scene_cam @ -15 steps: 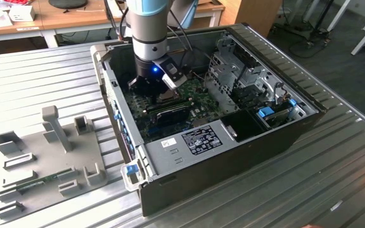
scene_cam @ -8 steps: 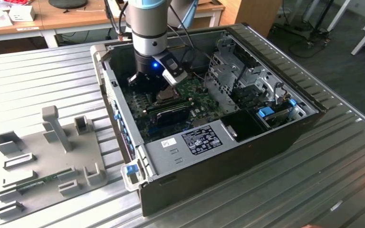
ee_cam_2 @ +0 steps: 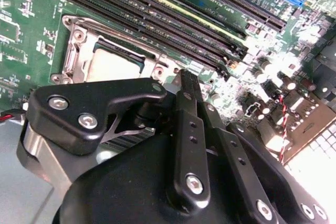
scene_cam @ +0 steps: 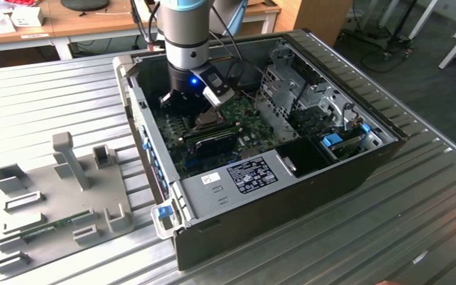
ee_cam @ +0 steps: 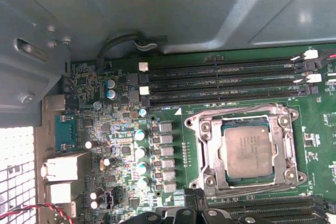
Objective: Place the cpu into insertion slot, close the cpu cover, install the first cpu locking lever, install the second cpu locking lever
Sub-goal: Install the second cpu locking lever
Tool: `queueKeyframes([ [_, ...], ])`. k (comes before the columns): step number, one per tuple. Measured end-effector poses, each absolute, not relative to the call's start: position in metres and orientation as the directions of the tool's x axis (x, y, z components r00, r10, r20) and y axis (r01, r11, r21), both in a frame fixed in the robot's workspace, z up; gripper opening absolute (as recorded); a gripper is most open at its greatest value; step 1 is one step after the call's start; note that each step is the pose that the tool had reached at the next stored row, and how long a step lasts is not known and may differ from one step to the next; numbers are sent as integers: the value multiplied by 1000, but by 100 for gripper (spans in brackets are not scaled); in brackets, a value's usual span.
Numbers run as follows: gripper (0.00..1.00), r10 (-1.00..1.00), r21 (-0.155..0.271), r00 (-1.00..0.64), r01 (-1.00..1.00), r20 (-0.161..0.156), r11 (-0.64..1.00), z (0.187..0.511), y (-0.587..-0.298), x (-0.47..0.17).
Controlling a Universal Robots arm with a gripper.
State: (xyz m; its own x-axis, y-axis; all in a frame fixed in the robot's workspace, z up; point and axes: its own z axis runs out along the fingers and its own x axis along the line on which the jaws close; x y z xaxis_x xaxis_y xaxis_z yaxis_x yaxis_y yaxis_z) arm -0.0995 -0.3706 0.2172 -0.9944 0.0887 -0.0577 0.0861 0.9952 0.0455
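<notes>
In the exterior view the single arm [scene_cam: 182, 35] stands nearly upright, reaching straight down into the open computer case [scene_cam: 291, 172], which lies on its side on the ribbed metal desk [scene_cam: 46, 89]. Its gripper [scene_cam: 187, 101] hangs low over the green circuit board [scene_cam: 248, 116], toward the end of the case farthest from the camera.

In the second wrist view the gripper [ee_cam_2: 181, 80] sits close to the lens: the black fingers [ee_cam_2: 186, 124] come together to a narrow tip with no visible gap and nothing seen between them. That tip hovers just beside one edge of the insertion slot [ee_cam_2: 73, 51]; whether it touches the board cannot be told.

One cpu [ee_cam: 247, 152] lies flat in the insertion slot [ee_cam: 206, 153], its silvery face showing in both wrist views. The cpu cover [ee_cam: 247, 120] appears as a silver frame lying down around the chip, with the chip showing through the cut-out. The locking levers cannot be told apart from the frame edges.

Beyond the socket in the first wrist view run four long black memory strips [ee_cam: 220, 82] side by side, with the grey case wall [ee_cam: 173, 9] behind them. A row of six small silver blocks [ee_cam: 165, 156] stands beside the socket.

On the desk at the exterior view's left rests one grey fixture plate [scene_cam: 54, 196] carrying several upright holders.
</notes>
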Motion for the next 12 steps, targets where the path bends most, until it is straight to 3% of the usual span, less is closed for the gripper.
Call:
queueKeyframes([
  [12,11,89,46,-994,86,-58,995,217,-371,-85],
])
